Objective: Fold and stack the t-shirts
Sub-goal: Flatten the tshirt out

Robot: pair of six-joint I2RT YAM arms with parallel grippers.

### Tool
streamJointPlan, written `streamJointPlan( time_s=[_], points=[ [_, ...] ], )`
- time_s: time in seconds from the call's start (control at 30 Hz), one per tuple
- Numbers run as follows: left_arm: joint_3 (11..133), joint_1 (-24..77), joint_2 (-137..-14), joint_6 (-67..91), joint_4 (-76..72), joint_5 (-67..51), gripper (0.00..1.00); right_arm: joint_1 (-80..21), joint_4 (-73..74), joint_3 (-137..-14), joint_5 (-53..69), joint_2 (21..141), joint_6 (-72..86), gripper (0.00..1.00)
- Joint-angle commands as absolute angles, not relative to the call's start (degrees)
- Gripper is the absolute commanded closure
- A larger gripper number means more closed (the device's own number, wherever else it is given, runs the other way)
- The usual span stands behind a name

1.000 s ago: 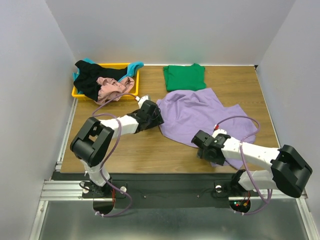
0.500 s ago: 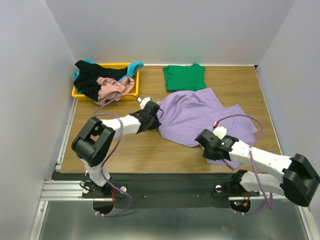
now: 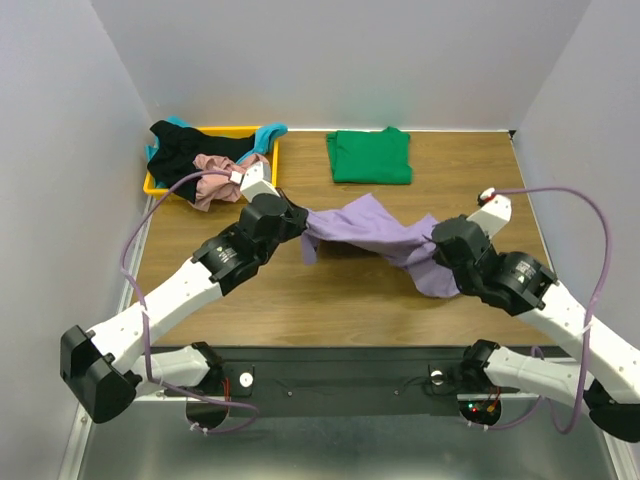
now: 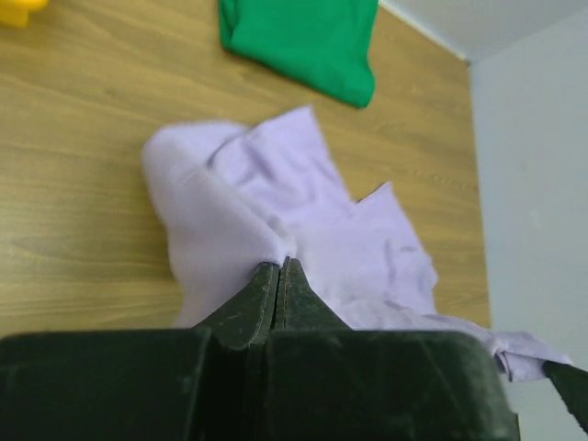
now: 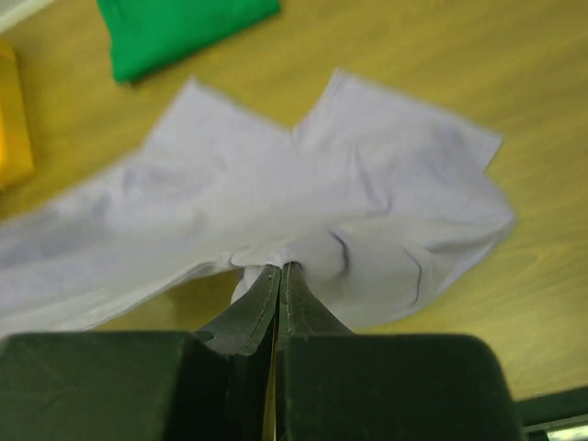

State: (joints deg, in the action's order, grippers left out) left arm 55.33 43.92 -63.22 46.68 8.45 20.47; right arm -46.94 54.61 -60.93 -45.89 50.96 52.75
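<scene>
The left gripper has its dark jaws pressed together, pinching a fold of the lavender purple t-shirt. The cloth bunches just ahead of the tips and trails off to their right. Farther ahead, apart from it, a folded green t-shirt lies flat on the wooden table. A yellow tray corner shows far ahead-left.
</scene>
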Motion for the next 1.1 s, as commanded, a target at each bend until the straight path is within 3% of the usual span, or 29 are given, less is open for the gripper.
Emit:
streamJointPlan(
  time_s=[0.0, 0.2, 0.37, 0.5, 0.77, 0.93, 1.07],
  points=[
    [63.44, 44.21, -62.66, 43.51, 10.63, 26.88, 1.00, -46.67, 55.28, -71.26, -58.08, 55.01, 46.77, 1.00],
    [76.19, 44.65, -61.70, 38.16, 13.45, 29.88, 1.00, -46.76, 52.92, -92.17, -63.38, 61.78, 32.90, 1.00],
    [82.70, 45.88, -57.84, 29.64, 8.73, 26.55, 1.00, -46.76, 42.90, -102.29, -50.06, 60.82, 18.12, 0.99],
    [91.39, 45.88, -56.16, 24.44, 9.40, 16.30, 1.00, -46.67, 41.48, -111.95, -36.59, 61.61, 10.31, 1.00],
    [100.54, 45.88, -55.81, 23.47, 12.12, 6.42, 1.00, -46.76, 41.66, -128.30, -16.45, 66.09, 7.47, 1.00],
    [103.27, 45.79, -57.13, 23.55, 13.27, 4.04, 1.00, -46.76, 41.57, -131.83, -18.01, 68.20, 6.42, 1.00],
    [103.10, 45.88, -59.23, 23.29, 13.19, 10.52, 1.00, -46.76, 40.00, -132.28, -32.63, 72.41, 3.70, 1.00]
  ],
)
